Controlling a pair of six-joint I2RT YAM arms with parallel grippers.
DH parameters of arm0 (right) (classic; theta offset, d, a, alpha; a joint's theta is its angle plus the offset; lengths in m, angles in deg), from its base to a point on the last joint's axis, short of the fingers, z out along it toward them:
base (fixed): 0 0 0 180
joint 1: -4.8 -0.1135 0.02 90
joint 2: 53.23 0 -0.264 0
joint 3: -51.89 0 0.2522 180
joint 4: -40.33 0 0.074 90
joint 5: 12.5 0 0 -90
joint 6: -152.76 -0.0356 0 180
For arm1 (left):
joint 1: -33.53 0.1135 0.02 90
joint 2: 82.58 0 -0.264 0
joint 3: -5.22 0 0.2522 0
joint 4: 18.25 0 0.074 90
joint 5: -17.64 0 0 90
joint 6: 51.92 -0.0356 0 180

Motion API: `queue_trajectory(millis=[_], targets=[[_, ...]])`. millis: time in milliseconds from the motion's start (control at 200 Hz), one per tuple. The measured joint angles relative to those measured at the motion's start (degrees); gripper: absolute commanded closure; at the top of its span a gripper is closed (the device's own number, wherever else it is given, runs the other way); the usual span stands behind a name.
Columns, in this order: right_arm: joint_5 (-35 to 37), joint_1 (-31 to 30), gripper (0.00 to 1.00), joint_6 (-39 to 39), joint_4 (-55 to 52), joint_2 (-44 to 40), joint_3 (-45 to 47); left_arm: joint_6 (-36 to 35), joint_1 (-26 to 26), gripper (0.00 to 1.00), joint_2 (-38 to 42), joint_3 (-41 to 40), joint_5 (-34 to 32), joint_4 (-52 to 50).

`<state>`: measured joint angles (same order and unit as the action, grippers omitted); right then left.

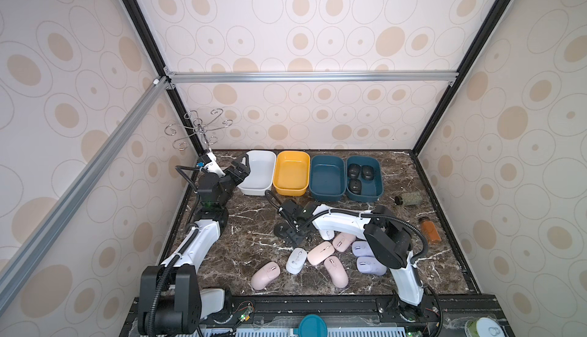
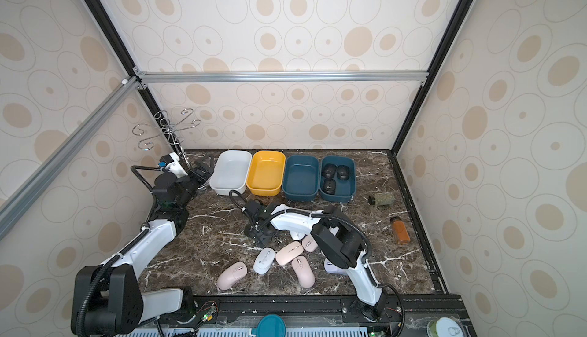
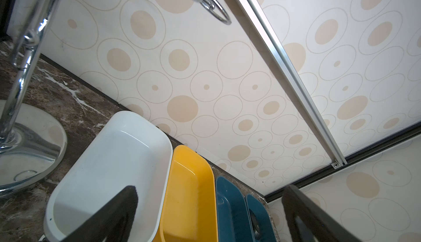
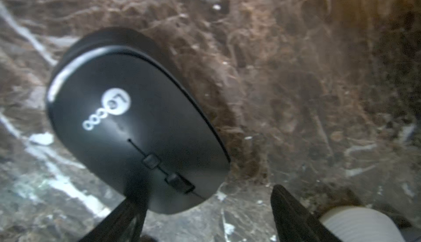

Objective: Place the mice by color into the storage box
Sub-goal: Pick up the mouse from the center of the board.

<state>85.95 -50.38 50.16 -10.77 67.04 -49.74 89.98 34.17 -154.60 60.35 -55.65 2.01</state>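
- Pastel mice point(image 1: 321, 252) lie unsorted on the near table point(image 1: 247, 224).
- Right hand point(image 4: 211, 215), wide, hovers over a black mouse point(image 4: 136, 124), likely lining up a grasp.
- Far blue box point(image 1: 379, 189) holds three black mice point(image 1: 360, 173); left hand point(image 1: 239, 168), wide, hovers by the white box point(image 1: 263, 154).

black mouse point(image 4: 136, 124) | white logo point(image 4: 117, 103) | reads "Le", then three rings

Both top views look steeply down from high above the front edge, sharing the whole bench point(image 1: 254, 224). The left wrist view faces the back wall point(image 3: 227, 70), high beside the white tub point(image 3: 109, 161). The right wrist view sits close over a black mouse point(image 4: 136, 120) on the bench.
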Motion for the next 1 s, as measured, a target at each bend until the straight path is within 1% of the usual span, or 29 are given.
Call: queue_trajectory(millis=[70,165,275,370,515,765,835,1000], targets=[[1.6,1.4,0.15,-0.3,-1.3,0.8,-1.7,0.0,0.0,0.00,0.0,0.0,0.0,0.3],[4.5,3.5,0.16,-1.0,-3.1,3.6,-6.8,0.0,0.0,0.00,0.0,-0.1,0.0,0.9],[7.4,4.8,0.19,-1.4,-4.3,7.3,-12.9,0.0,0.0,0.00,0.0,-0.2,0.0,1.2],[8.3,5.1,0.19,-1.6,-4.9,8.6,-15.1,0.2,0.0,0.00,0.0,-0.3,0.0,1.3],[8.2,4.2,0.13,-4.2,-6.0,8.6,-17.1,0.4,0.0,0.00,0.0,-0.3,0.2,1.4],[6.5,0.8,0.07,-13.1,-4.7,8.6,-20.0,0.7,0.0,0.00,0.0,-0.3,0.2,1.4],[6.5,0.0,0.04,-15.3,-4.4,9.4,-21.7,0.8,0.0,0.00,0.0,-0.3,0.2,1.4],[6.7,-0.6,0.03,-17.4,-4.8,13.7,-26.8,0.9,0.0,0.00,0.0,-0.3,0.6,1.6]])
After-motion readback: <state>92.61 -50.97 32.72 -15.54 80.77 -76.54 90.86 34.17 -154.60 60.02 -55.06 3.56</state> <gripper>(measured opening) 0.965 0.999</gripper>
